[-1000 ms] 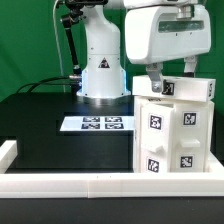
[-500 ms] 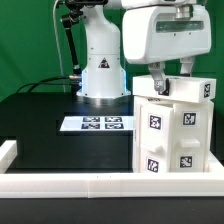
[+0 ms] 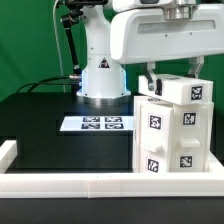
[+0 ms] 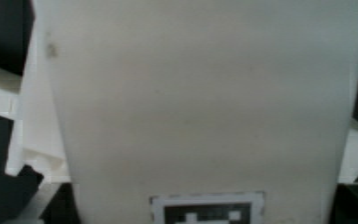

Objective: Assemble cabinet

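Observation:
The cabinet (image 3: 170, 135) is a white blocky body with black-and-white tags on its front, standing at the exterior view's right. On top of it lies a white box-shaped part (image 3: 188, 92) with a tag on its end. My gripper (image 3: 172, 78) reaches down over this part with one finger on each side, shut on it. In the wrist view the same white part (image 4: 194, 100) fills nearly the whole picture, with a tag (image 4: 211, 210) at one end. My fingertips do not show clearly there.
The marker board (image 3: 95, 124) lies flat on the black table in front of the arm's white base (image 3: 100, 75). A long white rail (image 3: 100, 183) runs along the front edge, and another rail end (image 3: 8, 152) sits at the exterior view's left.
My jaws have closed in on the top part. The hand has since turned, and the part has turned with it on the cabinet.

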Robot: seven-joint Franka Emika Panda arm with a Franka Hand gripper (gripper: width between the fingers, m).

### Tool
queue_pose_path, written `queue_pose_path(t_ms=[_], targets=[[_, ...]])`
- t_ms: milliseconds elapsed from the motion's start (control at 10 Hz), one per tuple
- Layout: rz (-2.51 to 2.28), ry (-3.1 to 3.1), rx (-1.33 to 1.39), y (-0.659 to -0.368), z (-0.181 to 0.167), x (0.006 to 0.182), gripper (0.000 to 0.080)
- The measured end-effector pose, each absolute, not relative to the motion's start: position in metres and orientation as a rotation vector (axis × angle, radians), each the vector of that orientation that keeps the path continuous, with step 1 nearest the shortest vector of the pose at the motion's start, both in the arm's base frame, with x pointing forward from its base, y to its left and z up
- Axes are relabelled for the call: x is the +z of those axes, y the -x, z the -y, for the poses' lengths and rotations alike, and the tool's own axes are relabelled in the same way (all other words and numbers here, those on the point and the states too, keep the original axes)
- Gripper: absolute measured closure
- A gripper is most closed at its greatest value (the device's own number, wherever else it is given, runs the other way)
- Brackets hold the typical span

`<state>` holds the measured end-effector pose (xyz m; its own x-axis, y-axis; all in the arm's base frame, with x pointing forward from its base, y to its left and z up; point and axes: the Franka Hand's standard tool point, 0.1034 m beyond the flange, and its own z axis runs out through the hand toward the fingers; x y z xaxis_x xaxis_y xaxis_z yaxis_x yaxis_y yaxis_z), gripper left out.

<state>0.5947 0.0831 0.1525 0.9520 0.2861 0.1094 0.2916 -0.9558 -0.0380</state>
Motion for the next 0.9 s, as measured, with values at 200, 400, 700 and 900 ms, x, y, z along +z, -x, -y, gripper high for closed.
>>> queue_pose_path(t_ms=[200, 400, 700, 900], targets=[[0.198, 3.07, -0.159, -0.5951, -0.0839, 0.1524, 0.0239], [-0.113, 3.065, -0.148, -0.595, -0.0845, 0.1523, 0.0239], [-0.527, 3.007, -0.15, -0.5961, -0.0844, 0.1521, 0.0239], [-0.654, 2.978, -0.144, -0.5961, -0.0839, 0.152, 0.0239]])
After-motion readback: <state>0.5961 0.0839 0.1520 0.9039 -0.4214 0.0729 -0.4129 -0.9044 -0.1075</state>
